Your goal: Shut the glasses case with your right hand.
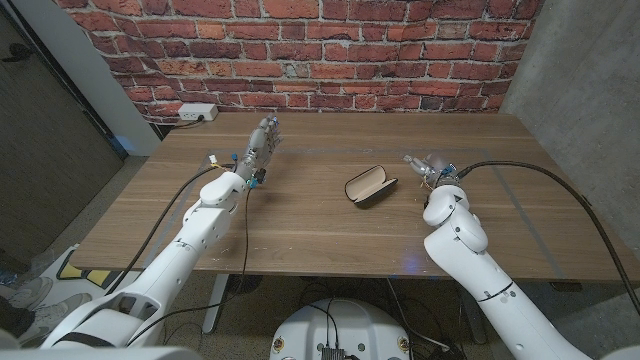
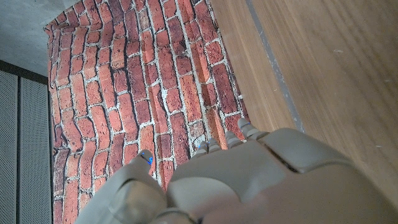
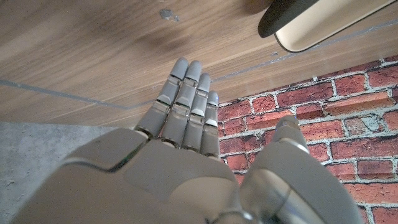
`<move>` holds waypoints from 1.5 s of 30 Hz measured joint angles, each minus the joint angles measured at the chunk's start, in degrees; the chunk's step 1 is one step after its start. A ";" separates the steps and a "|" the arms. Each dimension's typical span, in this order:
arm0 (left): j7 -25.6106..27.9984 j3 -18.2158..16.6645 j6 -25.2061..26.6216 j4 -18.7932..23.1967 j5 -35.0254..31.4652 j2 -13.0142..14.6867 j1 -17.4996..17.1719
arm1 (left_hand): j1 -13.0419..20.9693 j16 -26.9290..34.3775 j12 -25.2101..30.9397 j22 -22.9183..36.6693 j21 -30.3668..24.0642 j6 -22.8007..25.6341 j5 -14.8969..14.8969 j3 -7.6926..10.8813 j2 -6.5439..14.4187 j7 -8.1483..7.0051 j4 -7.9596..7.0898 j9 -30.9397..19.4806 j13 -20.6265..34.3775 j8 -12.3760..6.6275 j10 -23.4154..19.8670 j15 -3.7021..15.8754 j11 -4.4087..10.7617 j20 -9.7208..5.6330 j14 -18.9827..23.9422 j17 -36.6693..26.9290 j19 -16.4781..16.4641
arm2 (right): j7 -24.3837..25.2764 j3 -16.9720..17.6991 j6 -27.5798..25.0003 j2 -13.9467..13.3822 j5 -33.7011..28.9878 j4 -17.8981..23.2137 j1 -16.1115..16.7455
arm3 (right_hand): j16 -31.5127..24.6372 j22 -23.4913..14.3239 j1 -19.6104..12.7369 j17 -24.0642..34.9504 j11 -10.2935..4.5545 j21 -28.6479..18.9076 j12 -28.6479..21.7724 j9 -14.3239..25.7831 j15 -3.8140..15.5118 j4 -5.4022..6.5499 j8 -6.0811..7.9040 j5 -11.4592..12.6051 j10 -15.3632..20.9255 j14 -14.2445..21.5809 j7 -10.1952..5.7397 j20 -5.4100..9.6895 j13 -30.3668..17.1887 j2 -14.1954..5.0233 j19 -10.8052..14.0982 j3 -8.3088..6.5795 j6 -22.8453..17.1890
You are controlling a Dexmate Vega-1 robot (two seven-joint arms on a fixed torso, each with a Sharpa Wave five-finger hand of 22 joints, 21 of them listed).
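The glasses case [image 1: 371,186] lies on the wooden table [image 1: 300,240] near its middle, dark outside with a pale beige lining, its lid standing ajar. Its beige inside and dark shell [image 3: 323,18] also show in the right wrist view. My right hand [image 1: 428,167] hovers a little to the right of the case, fingers straight and close together, holding nothing and not touching the case. My left hand [image 1: 262,145] is raised over the table's left part, fingers extended [image 2: 236,140], empty.
A brick wall [image 1: 300,50] runs behind the table. A white power strip [image 1: 197,114] sits at the table's far left corner. Black cables trail from both arms across the tabletop. A concrete wall [image 1: 590,90] stands at the right.
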State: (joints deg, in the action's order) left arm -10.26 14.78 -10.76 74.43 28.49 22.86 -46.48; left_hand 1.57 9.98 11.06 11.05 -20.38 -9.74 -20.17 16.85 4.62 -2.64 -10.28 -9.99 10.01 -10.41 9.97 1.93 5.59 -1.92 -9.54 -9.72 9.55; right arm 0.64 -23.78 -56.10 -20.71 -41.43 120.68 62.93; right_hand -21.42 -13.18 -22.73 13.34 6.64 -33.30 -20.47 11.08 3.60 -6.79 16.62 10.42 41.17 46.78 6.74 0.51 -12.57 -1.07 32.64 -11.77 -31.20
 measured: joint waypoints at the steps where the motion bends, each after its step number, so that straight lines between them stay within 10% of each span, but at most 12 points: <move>1: -0.01 0.03 -0.02 -0.10 0.00 -0.03 0.08 | 0.00 0.00 0.00 0.00 0.00 0.00 0.00 0.00 0.00 0.00 0.00 0.00 0.00 0.00 0.00 0.00 0.00 0.00 0.00 0.00 0.00 | -0.35 -0.70 -0.91 -0.20 -0.59 0.09 -0.39 | -0.77 -0.17 0.00 0.41 -0.04 -0.26 -0.32 0.07 0.17 0.00 0.15 0.00 0.86 0.86 -0.01 0.00 -0.10 0.00 0.41 0.00 -0.59; 26: -0.11 0.72 -0.56 -2.52 0.00 -0.44 1.79 | 0.00 0.00 0.00 0.00 0.27 0.00 -0.45 0.00 0.00 0.00 0.00 -0.29 0.00 0.00 0.00 0.00 0.00 0.00 0.00 0.00 0.00 | -12.58 -12.48 -16.67 -3.56 -14.00 -1.25 -7.91 | -13.61 -6.22 -5.92 9.75 -2.94 -7.08 -4.18 1.60 3.77 -2.00 1.89 0.45 11.15 7.45 -1.23 1.36 -3.13 -0.31 2.97 0.69 -9.37; 45: -0.30 1.46 -0.81 -3.96 0.01 -0.62 3.14 | 0.00 0.00 0.00 0.00 0.27 0.00 -0.45 0.00 0.00 0.00 0.00 -0.29 0.00 0.00 0.00 0.00 0.00 0.00 0.00 0.00 0.00 | -21.09 -23.52 -21.00 -5.86 -20.57 -4.74 -15.28 | -24.76 -12.78 -7.04 19.01 -5.22 -14.19 -8.78 2.23 5.61 -0.63 4.37 0.18 19.78 11.48 -3.06 1.86 -6.87 0.06 5.52 2.05 -18.57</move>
State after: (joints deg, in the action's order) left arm -10.56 16.25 -11.57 70.47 28.50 22.24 -43.34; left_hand 1.58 9.98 11.06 11.05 -20.11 -9.74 -20.62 16.85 4.63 -2.64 -10.28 -10.28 10.00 -10.41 9.97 1.93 5.59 -1.92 -9.54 -9.72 9.55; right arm -20.45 -47.31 -77.10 -26.57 -62.00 115.95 47.64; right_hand -46.18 -25.95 -29.77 32.35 1.42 -47.50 -29.25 13.31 9.21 -7.43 20.99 10.59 60.95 58.26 3.69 2.37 -19.44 -1.01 38.16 -9.72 -49.77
